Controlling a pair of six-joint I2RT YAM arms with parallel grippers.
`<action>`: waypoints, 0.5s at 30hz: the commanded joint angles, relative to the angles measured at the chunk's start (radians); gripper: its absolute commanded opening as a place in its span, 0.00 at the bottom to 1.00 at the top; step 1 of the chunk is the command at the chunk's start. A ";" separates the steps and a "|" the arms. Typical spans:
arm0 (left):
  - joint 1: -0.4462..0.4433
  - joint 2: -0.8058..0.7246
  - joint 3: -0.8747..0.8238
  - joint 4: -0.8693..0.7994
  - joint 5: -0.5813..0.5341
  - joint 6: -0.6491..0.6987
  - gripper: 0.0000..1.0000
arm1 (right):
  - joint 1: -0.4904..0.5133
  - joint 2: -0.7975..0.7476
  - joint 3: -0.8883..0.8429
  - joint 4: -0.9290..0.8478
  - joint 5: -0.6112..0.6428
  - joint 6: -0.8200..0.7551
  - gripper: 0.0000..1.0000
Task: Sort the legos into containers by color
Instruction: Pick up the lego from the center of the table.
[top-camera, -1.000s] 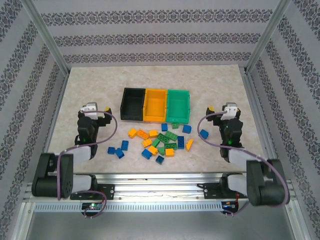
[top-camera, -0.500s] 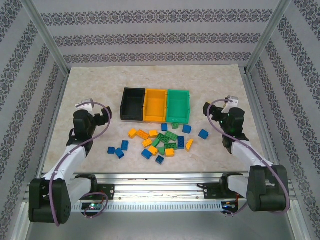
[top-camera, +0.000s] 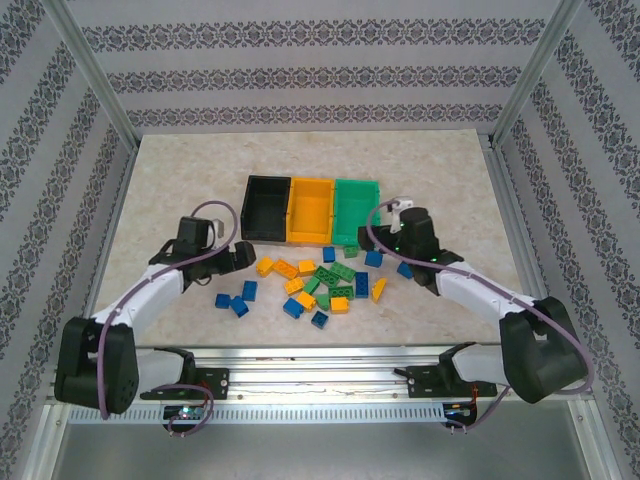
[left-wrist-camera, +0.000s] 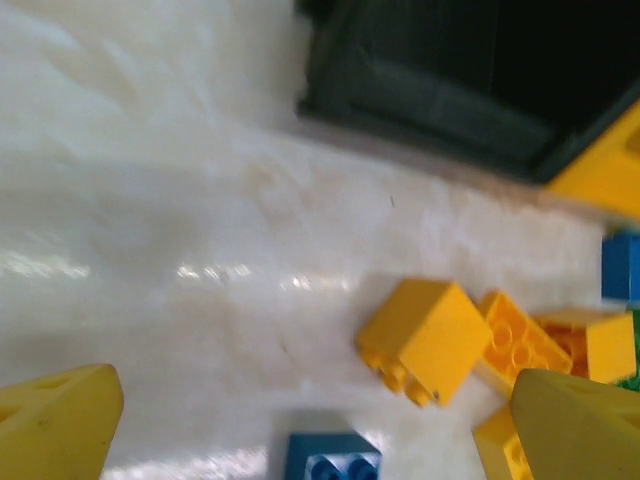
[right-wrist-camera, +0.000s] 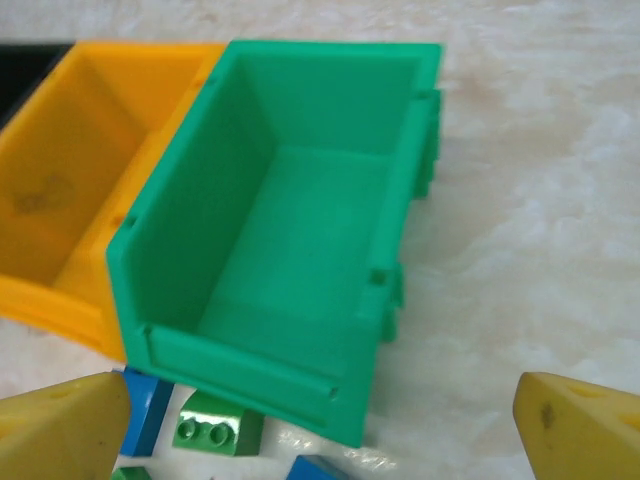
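Top external: high at the near edge, facing forward and down across the table (top-camera: 180, 170). Wrist cameras: close, angled downward; both take in the orange-yellow bin (right-wrist-camera: 60, 180).

Marbled table (top-camera: 180, 170) — three joined containers (top-camera: 311, 209), scattered legos (top-camera: 318, 285) below.

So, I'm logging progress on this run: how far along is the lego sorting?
Done: nothing; the green bin and orange-yellow bin look empty, the black bin seemingly too. In hand: nothing; the left end effector hangs open above a yellow brick, and the right end effector is open near the green bin's front. Left: all the legos, loose on the table.
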 joint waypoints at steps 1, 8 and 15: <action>-0.049 0.045 0.069 -0.159 0.002 -0.025 1.00 | 0.065 0.025 0.004 0.005 0.167 -0.074 0.98; -0.114 0.091 0.136 -0.220 -0.063 -0.038 0.93 | 0.153 0.000 -0.030 0.082 0.266 -0.071 0.98; -0.204 0.250 0.281 -0.263 -0.119 -0.027 0.89 | 0.165 0.025 -0.039 0.115 0.311 -0.083 0.98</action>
